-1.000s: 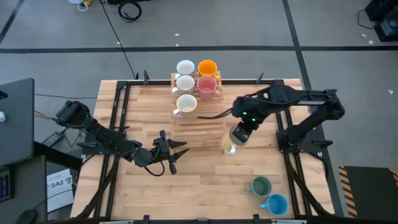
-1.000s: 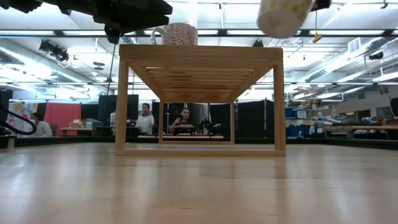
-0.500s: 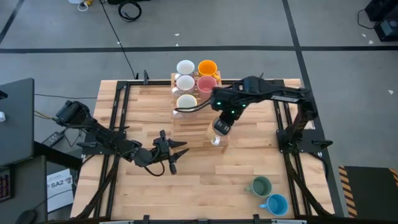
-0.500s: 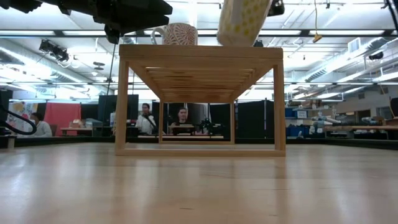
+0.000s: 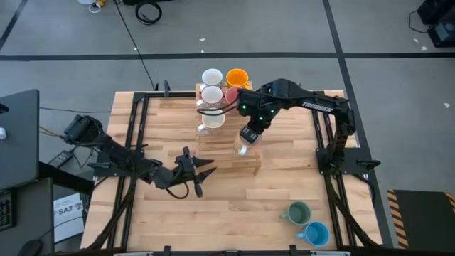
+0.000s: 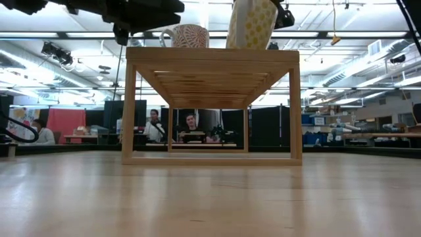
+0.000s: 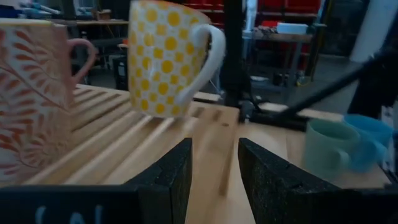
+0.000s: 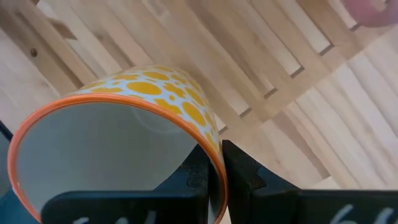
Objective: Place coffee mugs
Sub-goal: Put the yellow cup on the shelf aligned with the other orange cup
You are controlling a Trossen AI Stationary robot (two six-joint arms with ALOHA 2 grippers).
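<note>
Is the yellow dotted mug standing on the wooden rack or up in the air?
Up in the air. The right claw pinches the dotted mug's rim, and it hangs tilted just above the rack's slats.

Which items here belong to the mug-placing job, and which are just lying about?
Job: dotted mug pinched at its rim by the right gripper; patterned mug, two white mugs, orange mug, pink mug, green mug, blue mug; wooden rack.

Lying about: floor cable, paper sheet.

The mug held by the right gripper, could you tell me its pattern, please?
White with yellow-orange dots and an orange rim; the mug shows best in the left wrist view.
</note>
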